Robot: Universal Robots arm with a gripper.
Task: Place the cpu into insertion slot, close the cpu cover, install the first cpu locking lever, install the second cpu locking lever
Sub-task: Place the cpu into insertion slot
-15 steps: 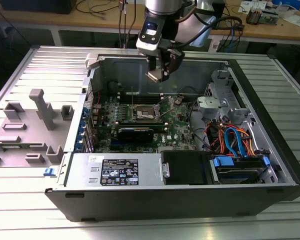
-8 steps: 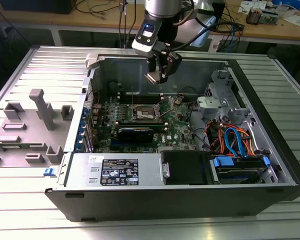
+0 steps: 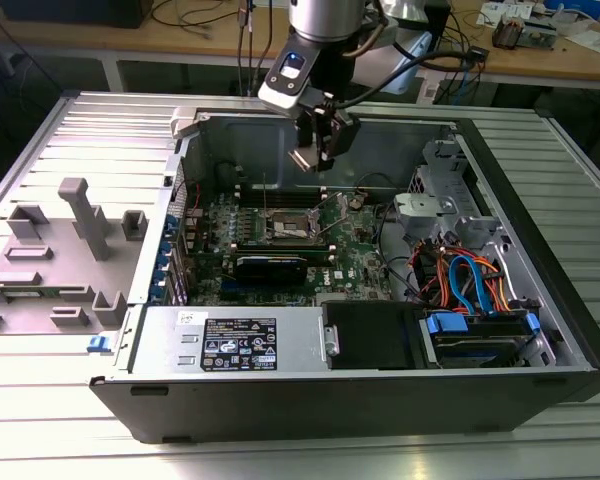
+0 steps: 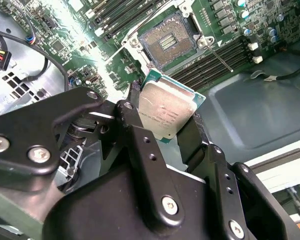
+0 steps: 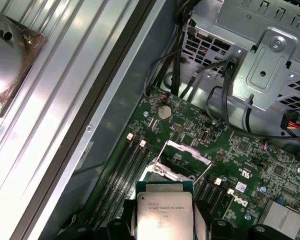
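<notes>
The cpu (image 4: 166,111) hangs above the motherboard (image 3: 355,252), its edges pinched between the gripper's (image 3: 320,152) fingers. Below it, near the board's middle, the uncovered insertion slot (image 4: 167,42) sits between memory slots (image 4: 225,52). The chip is flat, square and silver-grey.

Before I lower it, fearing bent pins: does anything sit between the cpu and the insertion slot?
Nothing visible. The end effector holds the cpu in open air above the bare insertion slot; the cpu cover is flipped up.

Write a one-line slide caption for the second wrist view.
The gripper holds the cpu by its edges, clear of the uncovered insertion slot on the green motherboard.
</notes>
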